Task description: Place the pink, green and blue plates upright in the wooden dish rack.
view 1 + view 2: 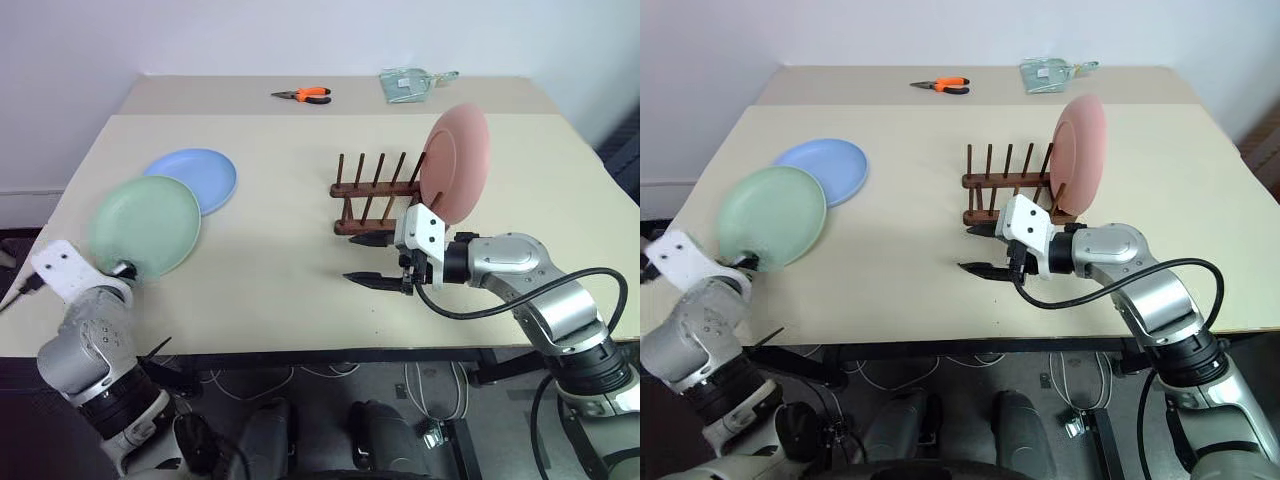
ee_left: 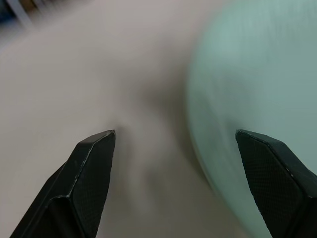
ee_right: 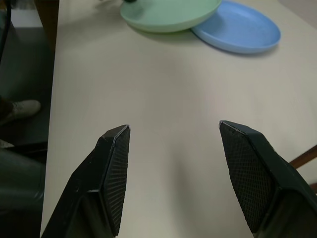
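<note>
The pink plate [image 1: 455, 163] stands upright at the right end of the wooden dish rack [image 1: 372, 195]. The green plate [image 1: 145, 225] sits at the table's left, overlapping the near edge of the blue plate [image 1: 197, 177], which lies flat. My left gripper [image 2: 176, 134] is open at the green plate's near rim. One finger [image 2: 275, 168] is over the plate, and I cannot tell whether it touches. My right gripper [image 1: 350, 258] hangs open and empty just in front of the rack, pointing left.
Orange-handled pliers [image 1: 305, 95] and a clear dustpan [image 1: 408, 83] lie on the far table section. The beige table [image 1: 270, 290] has bare surface between the plates and the rack. Its front edge runs just below both grippers.
</note>
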